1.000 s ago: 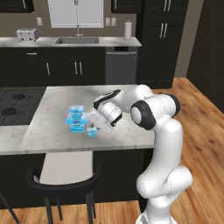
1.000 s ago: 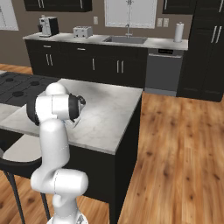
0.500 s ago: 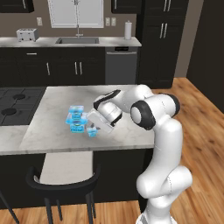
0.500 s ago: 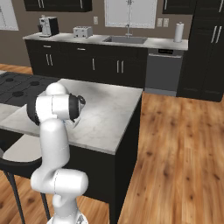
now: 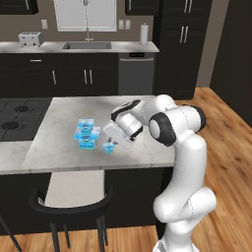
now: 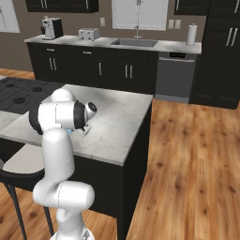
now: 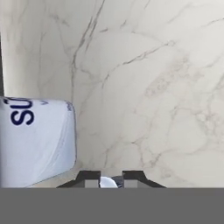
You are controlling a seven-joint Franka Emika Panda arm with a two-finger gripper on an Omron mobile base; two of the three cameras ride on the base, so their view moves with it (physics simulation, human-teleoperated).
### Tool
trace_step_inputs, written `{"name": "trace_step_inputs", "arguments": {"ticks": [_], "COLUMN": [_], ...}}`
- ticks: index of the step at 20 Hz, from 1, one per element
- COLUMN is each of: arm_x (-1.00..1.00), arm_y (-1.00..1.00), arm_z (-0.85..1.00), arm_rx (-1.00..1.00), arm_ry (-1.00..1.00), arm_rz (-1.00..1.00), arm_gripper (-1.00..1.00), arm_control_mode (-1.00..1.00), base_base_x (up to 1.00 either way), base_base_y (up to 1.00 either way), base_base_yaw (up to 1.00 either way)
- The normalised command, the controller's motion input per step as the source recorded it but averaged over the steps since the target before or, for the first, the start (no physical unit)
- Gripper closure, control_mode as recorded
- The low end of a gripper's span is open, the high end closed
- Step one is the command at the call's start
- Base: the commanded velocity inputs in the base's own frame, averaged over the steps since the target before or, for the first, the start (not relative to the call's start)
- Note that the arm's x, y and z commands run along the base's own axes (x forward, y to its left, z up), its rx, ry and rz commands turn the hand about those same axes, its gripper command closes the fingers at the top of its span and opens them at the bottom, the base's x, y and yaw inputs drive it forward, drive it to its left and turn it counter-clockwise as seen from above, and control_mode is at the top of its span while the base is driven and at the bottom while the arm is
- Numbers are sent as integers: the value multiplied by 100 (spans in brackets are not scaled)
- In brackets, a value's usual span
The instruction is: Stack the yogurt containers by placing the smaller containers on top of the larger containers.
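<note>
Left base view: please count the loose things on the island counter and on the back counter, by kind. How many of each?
yogurt containers: 3
toaster: 1
paper towel roll: 1
Total: 5

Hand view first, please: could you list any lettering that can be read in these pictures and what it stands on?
"SU": dark blue letters on the white-lidded container, cut off at the picture's left edge.
A smaller mark beside it: too blurred to read.
Translucent light-blue cups on the marble counter: no legible print.
</note>
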Motion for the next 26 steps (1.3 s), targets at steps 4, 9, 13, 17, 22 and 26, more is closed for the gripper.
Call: {"name": "trace_step_inputs", "arguments": {"ticks": [4,9,13,17,22,26], "arm_x": [0,1,5,6,5,0], "arm_y": [-43,-18,0,0,0,0], "arm_z": [0,10,14,19,32,39], "arm_rx": [7,10,9,8,4,2], "arm_ry": [0,0,0,0,1,5], "arm_rz": [0,-3,-7,-9,-10,-9], "arm_gripper": [100,100,100,100,100,100], "arm_control_mode": [-100,-100,-100,-100,-100,-100], "base_base_x": [0,0,0,0,0,0], "base_base_y": [0,0,0,0,0,0], "base_base_yaw": [0,0,0,0,0,0]}}
